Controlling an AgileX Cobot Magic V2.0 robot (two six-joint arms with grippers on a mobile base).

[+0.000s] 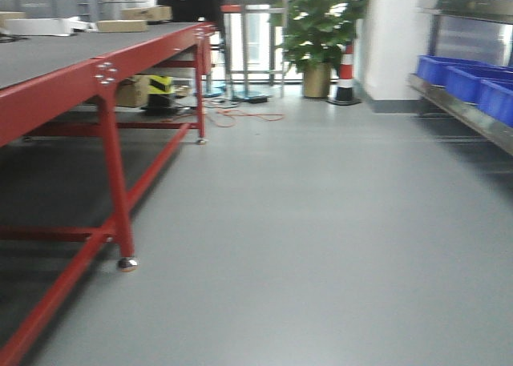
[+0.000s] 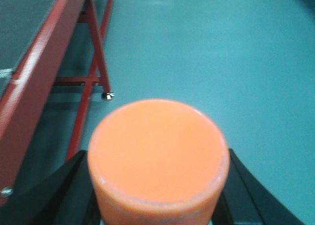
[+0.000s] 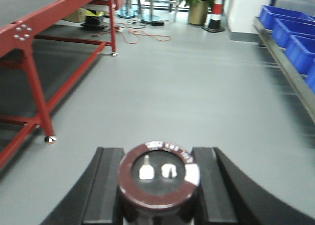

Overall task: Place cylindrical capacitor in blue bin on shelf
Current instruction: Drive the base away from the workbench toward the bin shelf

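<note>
Grey floor (image 1: pixel 321 222), blue bins (image 1: pixel 469 82) on steel shelf (image 1: pixel 458 110)

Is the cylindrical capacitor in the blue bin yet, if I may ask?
Out. The cylindrical capacitor is clamped in the right tool, while the blue bins sit ahead on the shelf.

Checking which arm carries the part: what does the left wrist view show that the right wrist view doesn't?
Only left wrist: an orange cylinder held in the left gripper. Only right wrist: the cylindrical capacitor in the right gripper, blue bins on the shelf. Both: red-framed table, grey floor.
</note>
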